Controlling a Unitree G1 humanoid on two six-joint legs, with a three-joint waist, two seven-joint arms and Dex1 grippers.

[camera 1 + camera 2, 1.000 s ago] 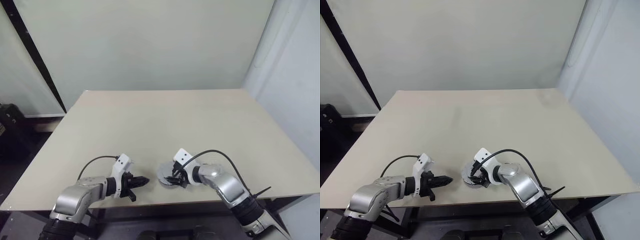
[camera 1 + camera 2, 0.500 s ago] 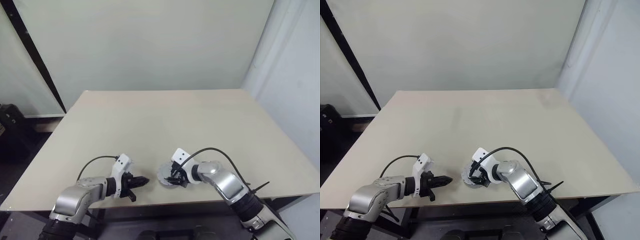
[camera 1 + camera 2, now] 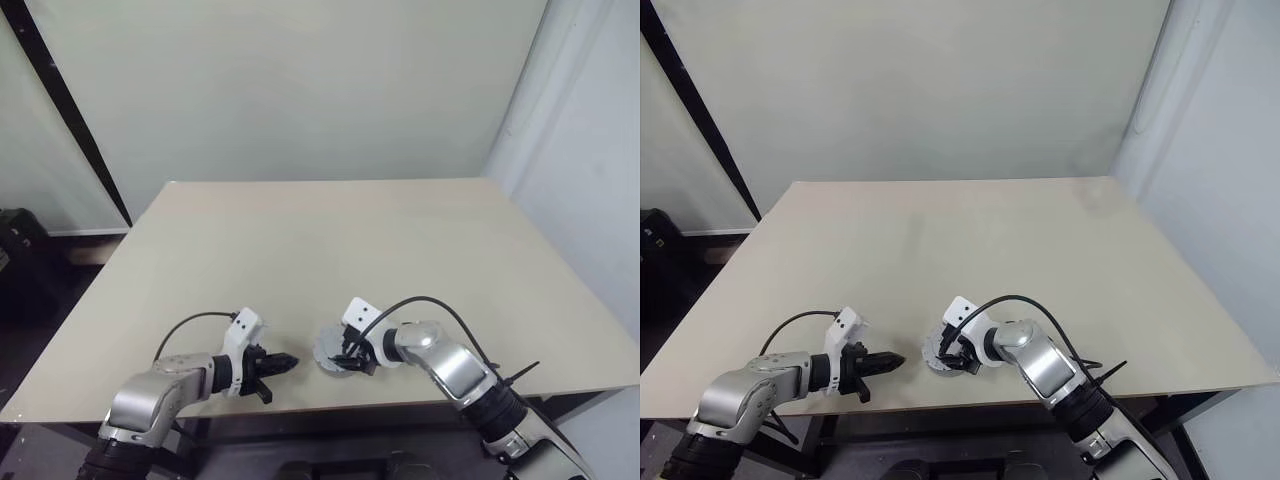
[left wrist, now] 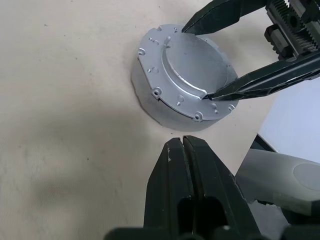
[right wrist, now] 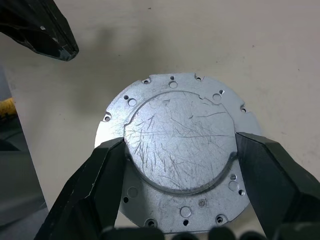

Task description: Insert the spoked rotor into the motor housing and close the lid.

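The lid [image 5: 180,125] is a round silver disc with small holes around its rim and a scratched raised plate in the middle. It lies flat near the table's front edge, topping a short silver drum [image 4: 150,102]. My right gripper [image 5: 180,145] is shut on the raised plate, one finger on each side of it. My left gripper [image 4: 182,145] is shut and empty, pointing at the drum from a short way to its left, not touching it. The spoked rotor and the motor housing are hidden.
The beige table [image 3: 330,240] stretches away behind the grippers. Its front edge [image 3: 330,405] runs just below both of them. A black cable [image 3: 430,303] loops over my right wrist.
My right wrist has rolled slightly around the lid, and its forearm has edged right. The left gripper has stayed put.
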